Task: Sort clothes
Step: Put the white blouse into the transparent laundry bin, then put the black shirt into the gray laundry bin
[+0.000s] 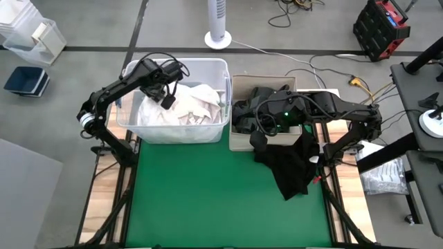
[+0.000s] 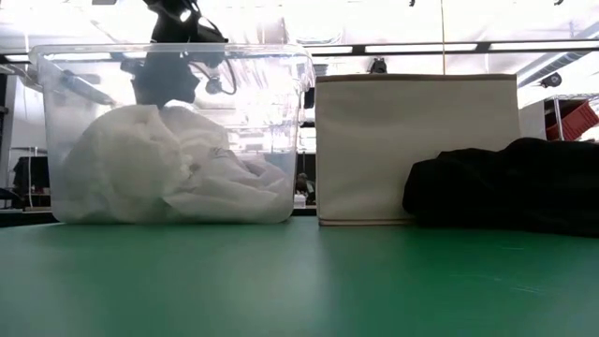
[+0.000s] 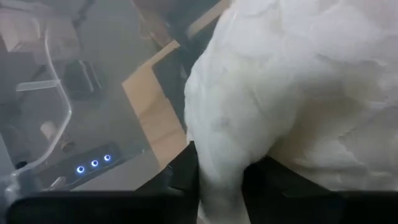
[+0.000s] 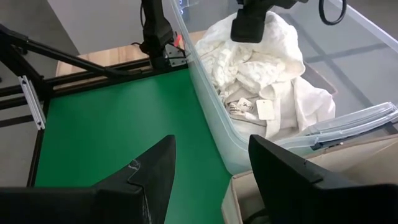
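Observation:
White clothes (image 1: 181, 111) lie heaped in a clear plastic bin (image 1: 220, 69) at the mat's far left. My left gripper (image 1: 168, 99) reaches down into the bin, and white cloth (image 3: 292, 93) fills the gap between its fingers. Dark clothes (image 1: 257, 97) fill a beige fabric box (image 1: 239, 142) beside the bin. A black garment (image 1: 291, 166) lies in a low heap on the green mat, by the box's near right corner. My right gripper (image 4: 214, 162) hovers open above the box, pointing toward the bin, with nothing between its fingers. My left gripper pinches a bunched fold of white cloth (image 3: 219, 177) between its two fingers (image 3: 180, 171), at the top of the heap. It comes from above, slanting down into the bin. The cloth stays joined to the heap in the bin; one garment or several, I cannot tell.
The green mat in front of both containers is bare except for the black garment at the right. The bin's rim (image 4: 205, 93) stands between my two grippers. Cables, a black-and-red toolbox (image 1: 381, 28) and a white fan base (image 1: 218, 38) are on the floor beyond the table.

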Controlling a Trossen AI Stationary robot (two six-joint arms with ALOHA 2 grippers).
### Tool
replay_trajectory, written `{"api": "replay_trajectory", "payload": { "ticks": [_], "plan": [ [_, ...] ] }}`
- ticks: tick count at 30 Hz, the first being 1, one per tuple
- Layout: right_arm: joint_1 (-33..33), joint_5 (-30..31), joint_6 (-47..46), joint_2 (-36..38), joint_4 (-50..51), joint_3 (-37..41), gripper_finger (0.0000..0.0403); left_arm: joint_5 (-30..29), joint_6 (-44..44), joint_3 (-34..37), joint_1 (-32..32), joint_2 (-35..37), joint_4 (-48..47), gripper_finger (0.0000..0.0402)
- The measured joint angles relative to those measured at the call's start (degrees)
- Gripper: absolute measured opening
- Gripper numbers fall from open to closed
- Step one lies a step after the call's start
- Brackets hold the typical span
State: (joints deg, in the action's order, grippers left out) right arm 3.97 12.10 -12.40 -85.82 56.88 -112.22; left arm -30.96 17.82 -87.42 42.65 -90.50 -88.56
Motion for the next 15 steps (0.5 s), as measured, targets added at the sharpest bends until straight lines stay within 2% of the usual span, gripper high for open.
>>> {"api": "replay_trajectory", "payload": {
  "ticks": [9, 15],
  "plan": [
    [0.0, 0.0, -0.37, 0.0, 0.0, 0.0, 0.0194, -0.01, 0.27, -0.54, -0.01, 0.07, -0.33, 0.0163],
    [0.0, 0.0, -0.6, 0.0, 0.07, 0.0, 0.0194, 1.95, -0.7, -6.63, -1.08, 0.66, -1.48, 0.0198]
  ]
}}
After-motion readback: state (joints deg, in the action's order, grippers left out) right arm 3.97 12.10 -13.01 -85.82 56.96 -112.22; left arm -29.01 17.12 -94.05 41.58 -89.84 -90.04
